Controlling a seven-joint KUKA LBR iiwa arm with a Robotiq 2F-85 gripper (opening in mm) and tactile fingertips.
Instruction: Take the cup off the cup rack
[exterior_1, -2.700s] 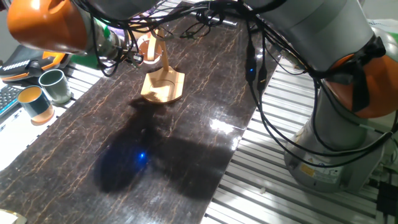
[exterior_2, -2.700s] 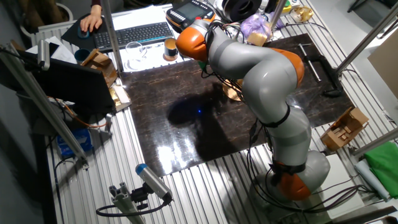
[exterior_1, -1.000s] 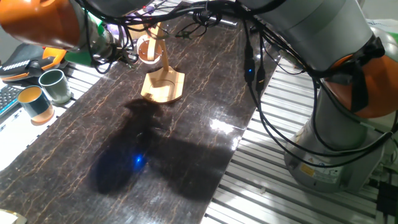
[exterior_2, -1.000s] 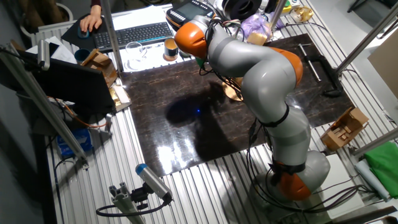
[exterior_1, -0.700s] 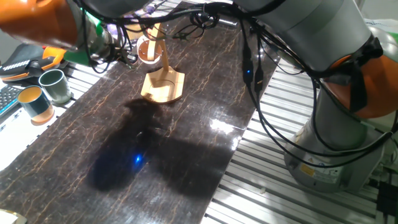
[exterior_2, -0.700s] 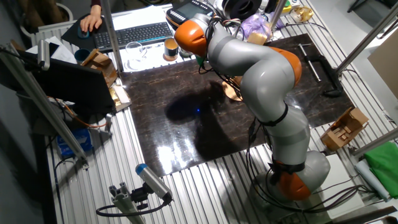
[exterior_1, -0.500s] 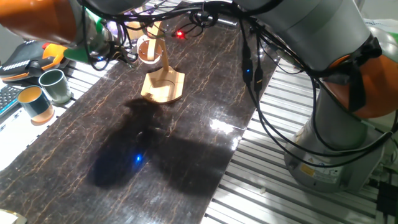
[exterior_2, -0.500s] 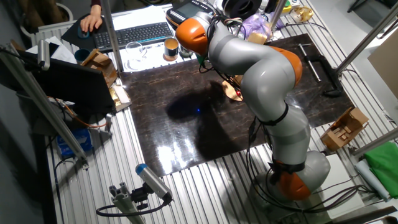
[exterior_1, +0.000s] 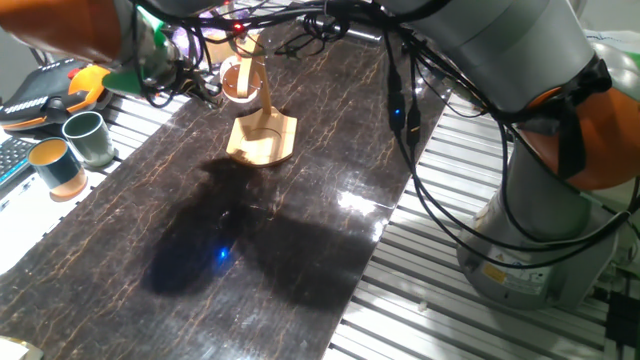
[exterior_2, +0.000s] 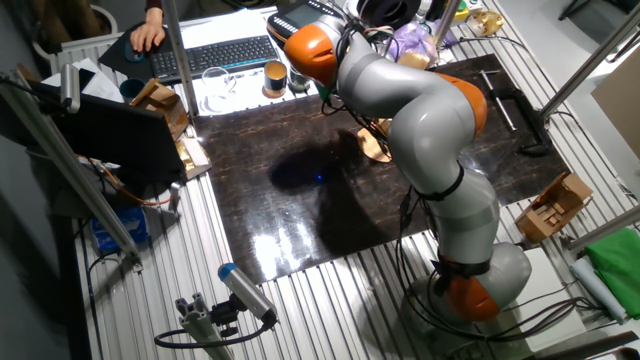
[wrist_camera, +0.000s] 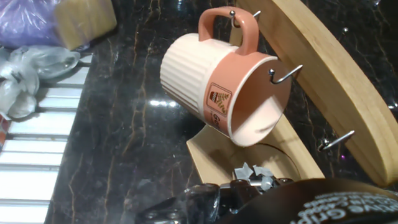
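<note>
Arm bent low over table, gripper (exterior_1: 205, 80) beside cup (wrist_camera: 217, 87) hanging on cup rack (wrist_camera: 323, 81), jaws shut

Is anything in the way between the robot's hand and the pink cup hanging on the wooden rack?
Nothing visible is. In the hand view the cup hangs by its handle from a metal hook on the cup rack, with only open space between it and the gripper at the bottom edge.

Dark marble tabletop (exterior_1: 300, 240): cup rack (exterior_1: 262, 138) standing.
</note>
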